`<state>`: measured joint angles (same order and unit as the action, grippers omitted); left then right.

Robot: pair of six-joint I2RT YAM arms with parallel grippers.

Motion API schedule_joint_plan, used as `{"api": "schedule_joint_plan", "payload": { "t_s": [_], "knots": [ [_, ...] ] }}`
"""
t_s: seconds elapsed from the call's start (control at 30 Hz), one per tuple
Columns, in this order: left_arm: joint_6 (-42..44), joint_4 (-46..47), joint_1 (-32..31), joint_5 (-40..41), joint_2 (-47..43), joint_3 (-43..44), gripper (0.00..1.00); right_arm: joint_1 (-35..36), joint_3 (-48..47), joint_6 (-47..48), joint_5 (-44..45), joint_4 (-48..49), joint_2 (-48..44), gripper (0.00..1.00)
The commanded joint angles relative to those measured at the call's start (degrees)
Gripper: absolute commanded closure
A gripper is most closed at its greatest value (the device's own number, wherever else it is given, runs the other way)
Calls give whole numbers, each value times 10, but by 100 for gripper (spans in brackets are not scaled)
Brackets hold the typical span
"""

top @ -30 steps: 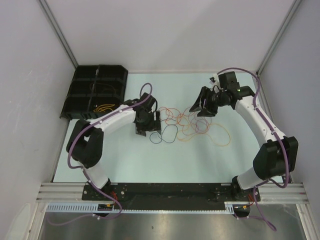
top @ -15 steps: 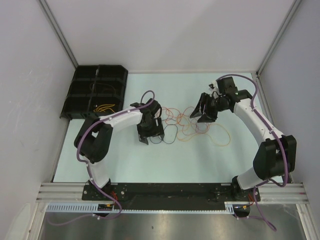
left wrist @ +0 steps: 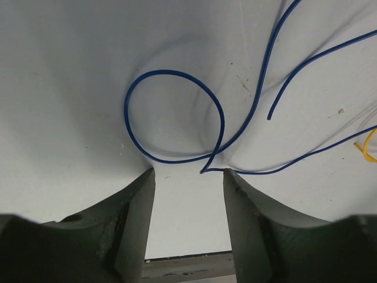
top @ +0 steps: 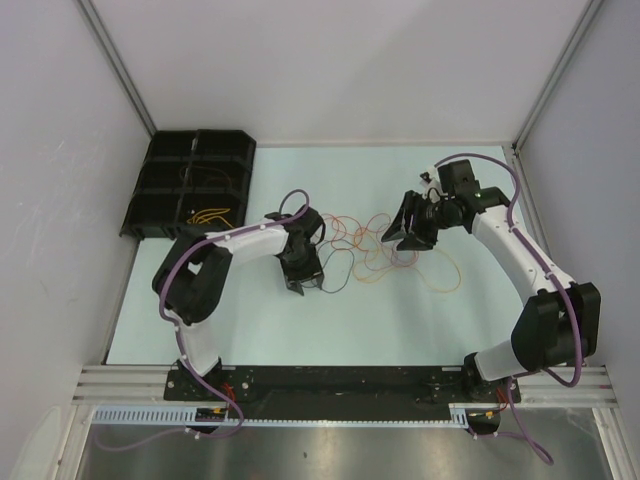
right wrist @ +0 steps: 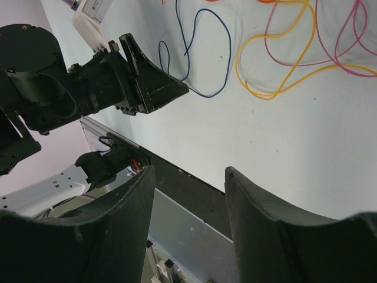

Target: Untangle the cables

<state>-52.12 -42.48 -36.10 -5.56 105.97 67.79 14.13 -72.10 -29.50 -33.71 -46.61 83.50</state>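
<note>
The cables (top: 385, 250) lie in a loose tangle of orange, red, yellow and pink loops mid-table. A dark loop (top: 338, 275) trails off the tangle's left side. My left gripper (top: 300, 276) is low over the table at that loop. In the left wrist view the dark blue cable (left wrist: 171, 71) curls just ahead of the left gripper (left wrist: 188, 174), and its kinked part lies at the line of the tips. The jaws are open and hold nothing. My right gripper (top: 405, 226) hovers over the tangle's upper right. It is open and empty (right wrist: 188, 171), with yellow (right wrist: 272, 97) and pink (right wrist: 306, 63) strands beyond it.
A black compartment tray (top: 190, 180) sits at the back left with a yellow-orange cable (top: 205, 213) in it. Grey walls close in the table on three sides. The right wrist view shows the left gripper (right wrist: 141, 88) and the black base rail (right wrist: 194, 188).
My left gripper has moved nearer, down to the dark loop, and its jaws have narrowed. The right gripper has shifted only slightly over the tangle.
</note>
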Motion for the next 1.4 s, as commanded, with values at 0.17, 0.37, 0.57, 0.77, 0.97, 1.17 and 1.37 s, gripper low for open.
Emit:
{"api": "schedule_joint_plan", "payload": {
  "t_s": [0.17,0.37,0.57,0.77,0.97,1.17,1.37],
  "knots": [
    [11,34,9,74,42,21,77,-4,4,8,-12,8,-23,45],
    [57,46,32,105,25,37,100,-6,3,5,-19,9,-24,44],
    [115,-18,53,178,-42,122,100,-11,2,-7,-26,17,-29,45],
    [147,-58,105,206,-110,190,100,-15,1,-32,-44,42,-30,45],
    [181,-93,149,231,-138,290,100,-16,-6,-44,-51,54,-29,45],
    [201,-76,158,180,-128,322,63,-16,-10,-47,-55,60,-30,45],
    [145,10,154,131,-166,143,27,-30,-16,-43,-50,48,-43,45]
  ]
}}
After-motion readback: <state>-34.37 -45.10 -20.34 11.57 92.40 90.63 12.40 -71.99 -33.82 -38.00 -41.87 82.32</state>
